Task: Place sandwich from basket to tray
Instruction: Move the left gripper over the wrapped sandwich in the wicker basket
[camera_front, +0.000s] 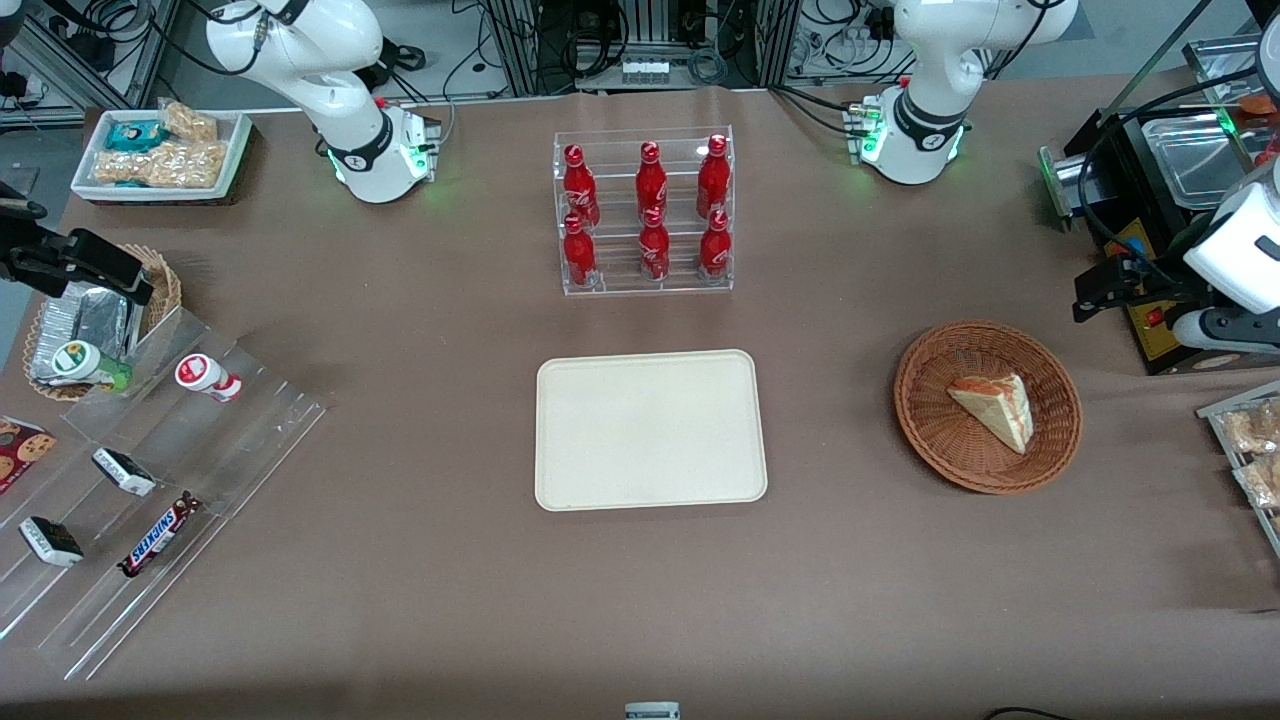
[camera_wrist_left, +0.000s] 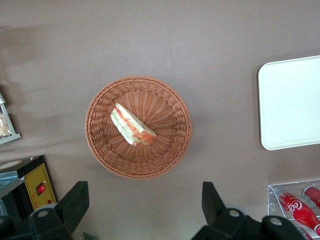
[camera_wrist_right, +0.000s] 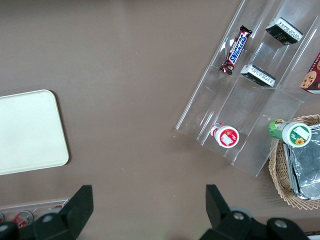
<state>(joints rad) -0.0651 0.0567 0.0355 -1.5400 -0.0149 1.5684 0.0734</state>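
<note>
Item: sandwich (camera_front: 993, 408), one triangular wedge, pale bread with red, orange and green filling showing along the cut edge. Location: lying in the reddish-brown wicker basket (camera_front: 925, 422), near its middle, toward the working arm's end of the tabletop (camera_front: 400, 560).

Destination: cream tray (camera_front: 650, 430), bare, at the middle of the tabletop, well apart from the basket and nearer the front camera than the rack of red bottles (camera_front: 645, 212).

My claw (camera_wrist_left: 142, 202): released, fingers spread wide and holding nothing, high above the basket; in the wrist view the sandwich (camera_wrist_left: 132, 125) sits in the basket (camera_wrist_left: 172, 150) with bare tabletop between basket rim and fingertips.

Handling, as I judge it: light, soft, easily crushed. The bread will dent under a hard squeeze and the layers may slide apart or spill if gripped across the pointed tip. The weave beneath gives no flat sliding surface, so I expect a straight lift rather than a drag.

Where I would take hold: across the two broad bread faces, at the thick part of the wedge, fingers closing gently and only until firm.

Risk noted: the wedge lies tilted, so the fingers may need turning to match its long edges.
</note>
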